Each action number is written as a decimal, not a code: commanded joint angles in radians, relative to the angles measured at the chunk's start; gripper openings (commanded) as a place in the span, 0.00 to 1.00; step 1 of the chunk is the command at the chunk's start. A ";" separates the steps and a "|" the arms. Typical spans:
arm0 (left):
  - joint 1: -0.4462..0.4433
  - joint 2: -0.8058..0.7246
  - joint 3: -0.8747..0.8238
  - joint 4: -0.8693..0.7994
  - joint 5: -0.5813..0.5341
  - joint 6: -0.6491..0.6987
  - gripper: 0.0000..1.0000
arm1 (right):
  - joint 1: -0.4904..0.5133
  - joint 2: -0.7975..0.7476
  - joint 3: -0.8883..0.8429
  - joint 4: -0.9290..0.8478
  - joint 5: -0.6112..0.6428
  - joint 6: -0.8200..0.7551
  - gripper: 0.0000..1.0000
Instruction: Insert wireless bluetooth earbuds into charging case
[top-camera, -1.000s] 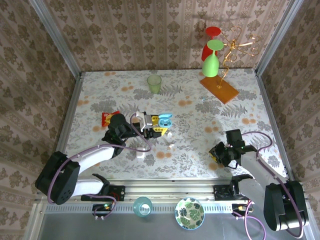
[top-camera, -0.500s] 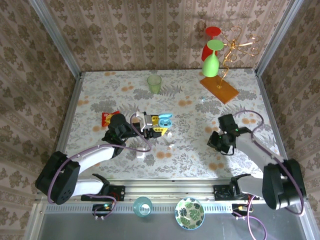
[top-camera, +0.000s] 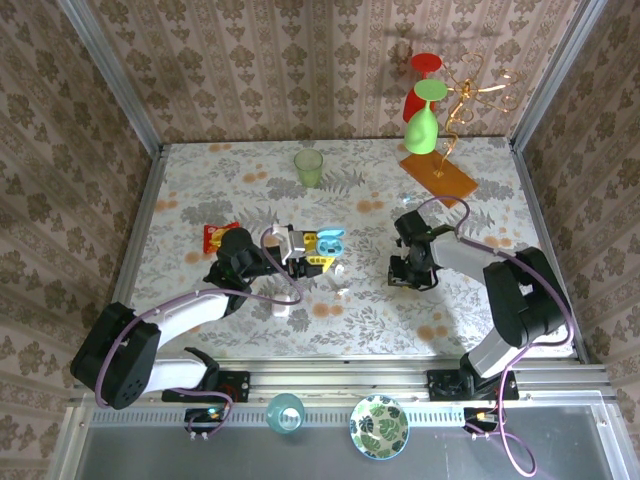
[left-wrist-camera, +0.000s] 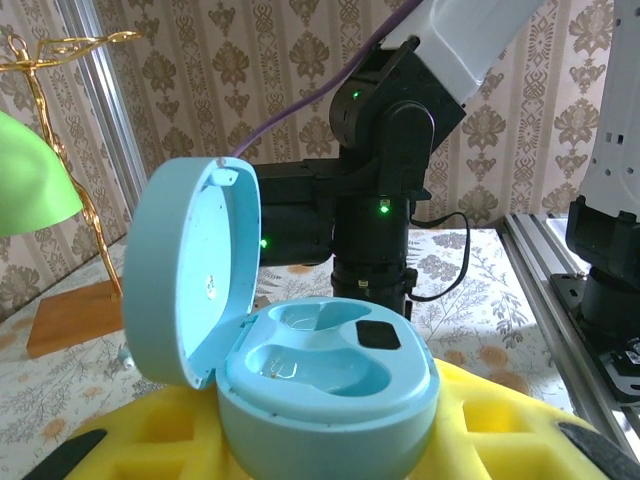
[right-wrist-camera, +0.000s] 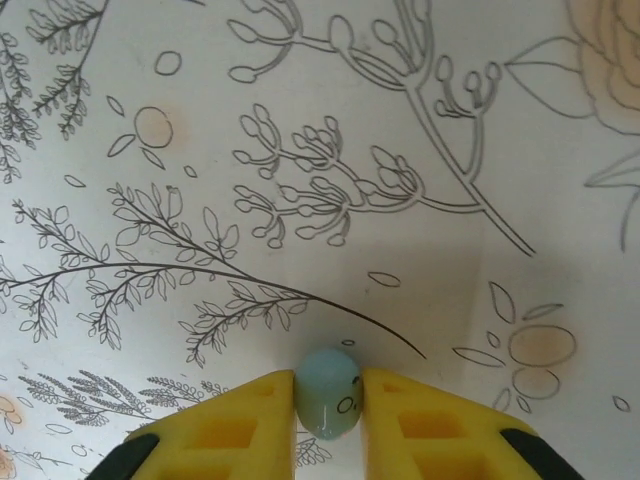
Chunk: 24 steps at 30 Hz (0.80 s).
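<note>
An earbud (right-wrist-camera: 328, 388) is pinched by the right gripper (right-wrist-camera: 328, 402), the open charging case (left-wrist-camera: 330, 375) by the left gripper (left-wrist-camera: 325, 428) — mid-transfer, socket alignment is judged next.

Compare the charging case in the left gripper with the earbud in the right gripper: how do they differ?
The charging case bulks over the yellow fingers of the left gripper, while the earbud fits in the narrow gap of the right gripper. The charging case stands open, lid raised and two wells showing; the earbud is one rounded piece with a dark mark. Both are glossy light blue, and each is gripped.
</note>
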 joint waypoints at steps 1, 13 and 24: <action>0.007 -0.025 -0.002 -0.022 0.000 0.024 0.26 | 0.001 0.010 0.016 0.028 -0.046 -0.045 0.29; 0.008 -0.006 0.026 -0.040 0.011 0.025 0.26 | -0.023 0.001 -0.016 0.097 -0.095 -0.058 0.30; 0.006 0.003 0.035 -0.034 0.014 0.017 0.26 | -0.028 0.027 0.021 0.080 -0.095 -0.080 0.30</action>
